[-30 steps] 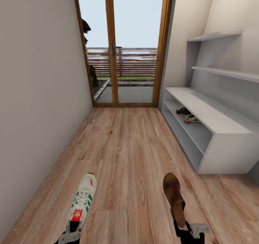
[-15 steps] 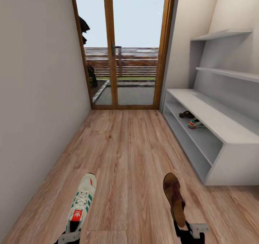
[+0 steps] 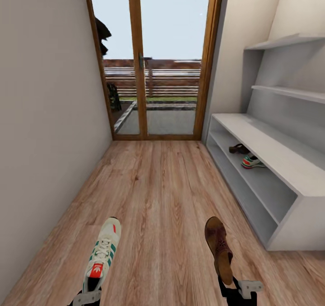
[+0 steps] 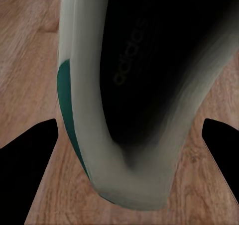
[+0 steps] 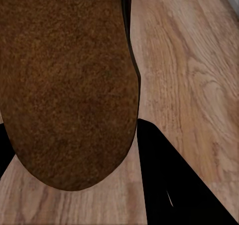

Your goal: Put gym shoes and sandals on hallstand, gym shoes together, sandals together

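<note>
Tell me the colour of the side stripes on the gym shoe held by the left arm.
Green, on the white gym shoe; the head view shows them best.

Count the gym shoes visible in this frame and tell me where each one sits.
2. One gym shoe is held in the left hand over the corridor floor; the other gym shoe lies on the hallstand, beside a sandal.

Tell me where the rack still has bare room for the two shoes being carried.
On the rack, the upper tier is crowded only at its far end, where a sandal and a sneaker sit side by side. The near stretch of that tier, the lower tier and the top board look bare.
</note>
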